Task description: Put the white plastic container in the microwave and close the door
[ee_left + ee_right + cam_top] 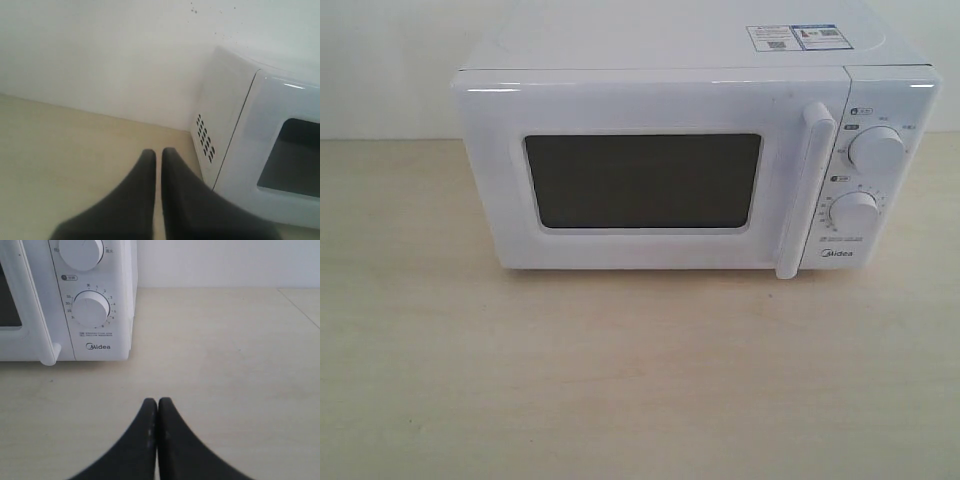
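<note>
The white Midea microwave stands at the back of the wooden table with its door shut, dark window facing me and the vertical bar handle at its right. The white plastic container shows in no view. Neither gripper appears in the exterior view. My left gripper is shut with nothing in it, over the table off the microwave's vented side. My right gripper is shut and empty, over bare table in front of and beside the dial panel.
A light wooden table spreads in front of the microwave. A white wall runs behind it. Two round dials and stickers mark the microwave's right panel and top.
</note>
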Tool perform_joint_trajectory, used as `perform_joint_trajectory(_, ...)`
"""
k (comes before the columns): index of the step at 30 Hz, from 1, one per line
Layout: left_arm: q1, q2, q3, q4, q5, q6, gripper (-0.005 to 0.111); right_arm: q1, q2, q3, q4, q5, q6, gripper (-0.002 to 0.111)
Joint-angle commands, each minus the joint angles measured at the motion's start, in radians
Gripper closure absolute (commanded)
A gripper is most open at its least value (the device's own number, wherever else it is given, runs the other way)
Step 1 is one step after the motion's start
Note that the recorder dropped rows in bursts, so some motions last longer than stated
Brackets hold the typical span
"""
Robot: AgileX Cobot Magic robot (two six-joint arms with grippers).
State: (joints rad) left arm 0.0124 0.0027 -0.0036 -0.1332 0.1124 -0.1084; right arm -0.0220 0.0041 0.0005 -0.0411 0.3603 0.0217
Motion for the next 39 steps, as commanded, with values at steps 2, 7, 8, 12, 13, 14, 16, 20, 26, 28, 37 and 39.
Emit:
perform_joint_trajectory(2, 0.004, -0.003, 0.004, 0.025, -0.002, 0.005, 0.102, -0.008, -0.004, 0.0, -0.006, -0.002, 0.002, 0.108)
perform_joint_trajectory(7, 0.004, -0.003, 0.004, 0.025, 0.119, 0.099, 0.102, -0.008, -0.004, 0.0, -0.006, -0.002, 0.002, 0.108)
perform_joint_trajectory(8, 0.004, -0.003, 0.004, 0.025, 0.132, 0.129, 0.102, -0.008, -0.004, 0.0, -0.006, -0.002, 0.002, 0.108)
perform_joint_trajectory(12, 0.004, -0.003, 0.004, 0.025, 0.178, 0.188, 0.102, -0.008, -0.004, 0.0, -0.006, -0.002, 0.002, 0.108)
perform_joint_trajectory(13, 0.004, -0.003, 0.004, 0.025, 0.178, 0.195, 0.102, -0.008, -0.004, 0.0, -0.006, -0.002, 0.002, 0.108)
perform_joint_trajectory(14, 0.004, -0.003, 0.004, 0.025, 0.178, 0.203, 0.102, -0.008, -0.004, 0.0, -0.006, -0.002, 0.002, 0.108)
perform_joint_trajectory(16, 0.004, -0.003, 0.004, 0.025, 0.178, 0.218, 0.102, -0.008, -0.004, 0.0, -0.006, -0.002, 0.002, 0.108)
perform_joint_trajectory(20, 0.004, -0.003, 0.004, 0.025, 0.178, 0.22, 0.102, -0.008, -0.004, 0.0, -0.006, -0.002, 0.002, 0.108)
perform_joint_trajectory(26, 0.004, -0.003, 0.004, 0.017, 0.178, 0.22, 0.102, -0.008, -0.004, 0.0, -0.006, -0.002, 0.002, 0.108)
perform_joint_trajectory(28, 0.004, -0.003, 0.004, 0.017, 0.178, 0.22, 0.102, -0.008, -0.004, 0.0, -0.006, -0.002, 0.002, 0.108)
perform_joint_trajectory(37, 0.004, -0.003, 0.004, 0.017, 0.178, 0.22, 0.102, -0.008, -0.004, 0.0, -0.006, -0.002, 0.002, 0.108)
perform_joint_trajectory(39, 0.004, -0.003, 0.004, 0.017, 0.178, 0.22, 0.102, -0.008, -0.004, 0.0, -0.006, -0.002, 0.002, 0.108)
